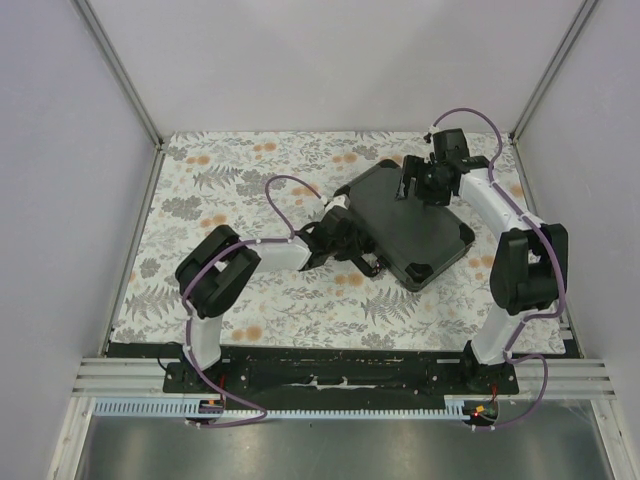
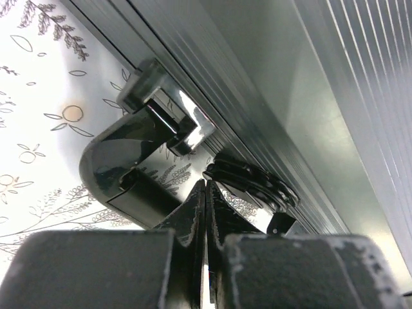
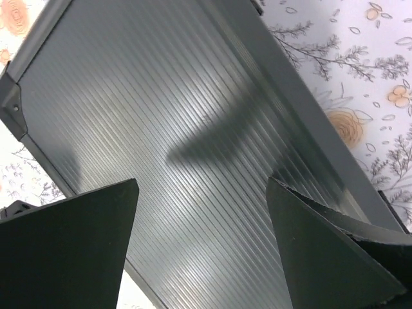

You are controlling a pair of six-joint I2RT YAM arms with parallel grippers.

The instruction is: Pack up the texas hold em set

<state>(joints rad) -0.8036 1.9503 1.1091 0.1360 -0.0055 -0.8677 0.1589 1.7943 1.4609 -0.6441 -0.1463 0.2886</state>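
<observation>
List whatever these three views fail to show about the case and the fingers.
- Contents of the black ribbed hard case: hidden in every view by its closed lid.
- Black latch, left wrist view: partly behind the shut left fingers; fastened or not is unclear.
- Right wrist view: frame edges cut off the case's ends; whether the open right fingers touch the lid is unclear.
- Top view: latches too small to read.

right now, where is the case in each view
top external: case lies right of centre, set at an angle.
left wrist: case fills the upper right, its edge running diagonally.
right wrist: case fills the middle, ribbed face up.
shared landmark: floral cloth, on the left in left wrist, top right in right wrist.
</observation>
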